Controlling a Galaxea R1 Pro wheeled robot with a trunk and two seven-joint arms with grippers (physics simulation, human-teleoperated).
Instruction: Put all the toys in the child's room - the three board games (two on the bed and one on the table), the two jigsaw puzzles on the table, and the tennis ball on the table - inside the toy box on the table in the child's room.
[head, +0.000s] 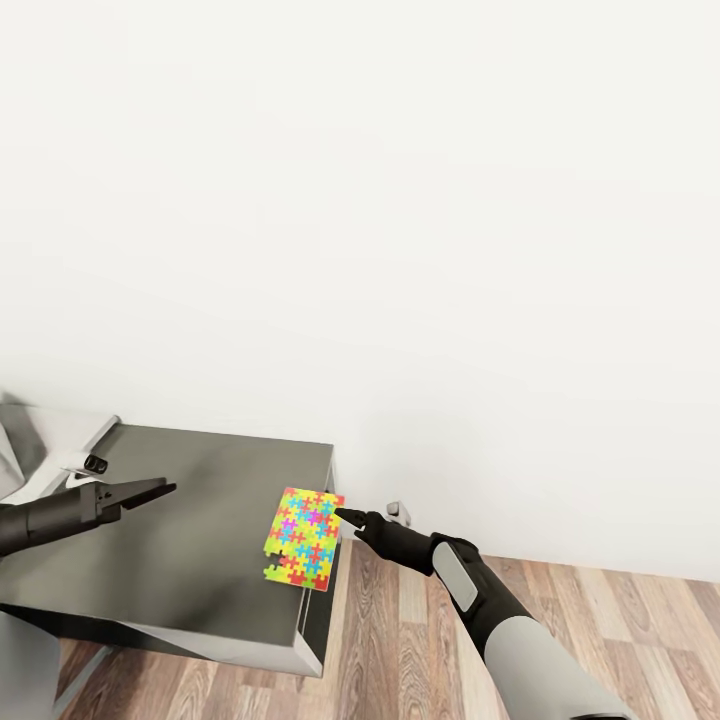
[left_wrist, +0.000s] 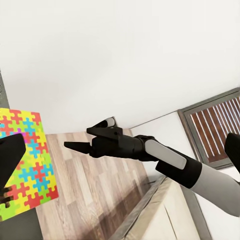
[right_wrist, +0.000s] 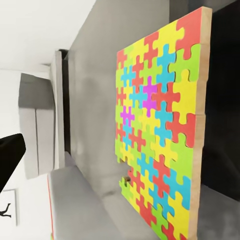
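Note:
A multicoloured jigsaw puzzle (head: 303, 538) lies flat at the right edge of the dark grey table (head: 190, 540), its right side slightly overhanging. My right gripper (head: 346, 516) is open, its tips right at the puzzle's right edge; I cannot tell whether they touch it. The right wrist view looks along the puzzle (right_wrist: 160, 135) from close up. My left gripper (head: 150, 490) hovers open over the table's left part, holding nothing. In the left wrist view the puzzle (left_wrist: 25, 160) sits beside one of that gripper's fingers (left_wrist: 10, 155), with the right gripper (left_wrist: 80, 139) beyond.
A white wall rises just behind the table. Wood floor (head: 420, 640) runs to the right of and below the table. A small white camera mount sits on the arm near my right gripper. Pale furniture (head: 20, 450) adjoins the table's left end.

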